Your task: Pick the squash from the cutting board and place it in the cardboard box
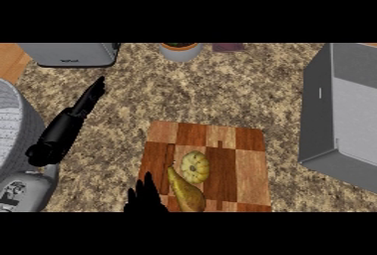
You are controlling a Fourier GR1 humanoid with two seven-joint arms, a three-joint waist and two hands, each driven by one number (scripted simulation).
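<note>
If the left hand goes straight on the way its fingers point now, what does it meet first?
Probably nothing nearby: the black left hand points up over bare speckled stone counter, towards the grey toaster, though height is unclear.

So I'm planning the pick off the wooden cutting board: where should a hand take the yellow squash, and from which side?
Probably by the round ribbed body of the yellow squash, which lies flat on the wooden cutting board just beyond the pear. Come from above, fingers either side of the squash. The black hand at the near-left corner is closest.
</note>
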